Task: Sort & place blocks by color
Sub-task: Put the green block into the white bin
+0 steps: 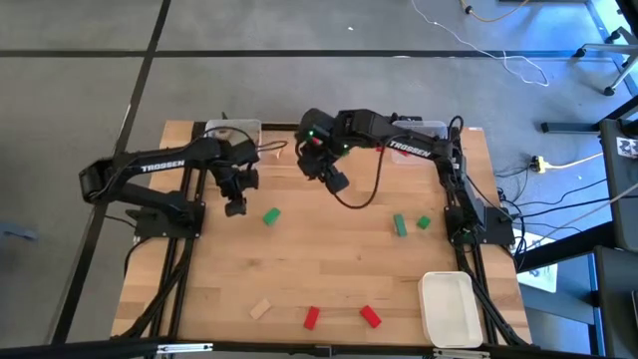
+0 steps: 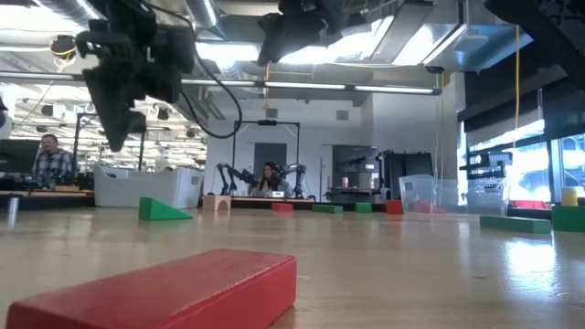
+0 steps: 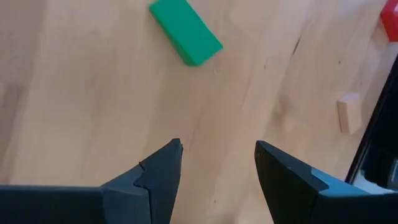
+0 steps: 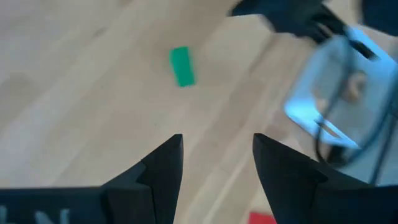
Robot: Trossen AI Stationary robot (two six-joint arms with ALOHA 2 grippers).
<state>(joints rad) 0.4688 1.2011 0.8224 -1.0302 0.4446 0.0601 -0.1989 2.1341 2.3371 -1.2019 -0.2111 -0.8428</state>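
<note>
Six blocks lie loose on the bench (image 1: 329,259), with more in a row along its upper edge. A green block (image 1: 270,215) sits left of centre in the overhead frame, its long axis tilted on a diagonal. Two more green blocks lie right of centre: the longer one (image 1: 400,225) runs nearly up-down in the frame, with a small one (image 1: 424,222) just beside it. Along the lower edge lie a tan block (image 1: 260,309), a red block (image 1: 311,317) standing close to upright in the frame, and another red block (image 1: 371,316) turned diagonally.

The white tray (image 1: 448,307) at lower right holds nothing. A clear bin (image 1: 231,131) stands at the bench's upper edge; its contents cannot be made out.

The left hand (image 1: 235,206) hangs above the bench beside the left green block, fingers apart and holding nothing. The right hand (image 1: 337,181) hovers at upper centre, pointing down, fingers apart and holding nothing.
</note>
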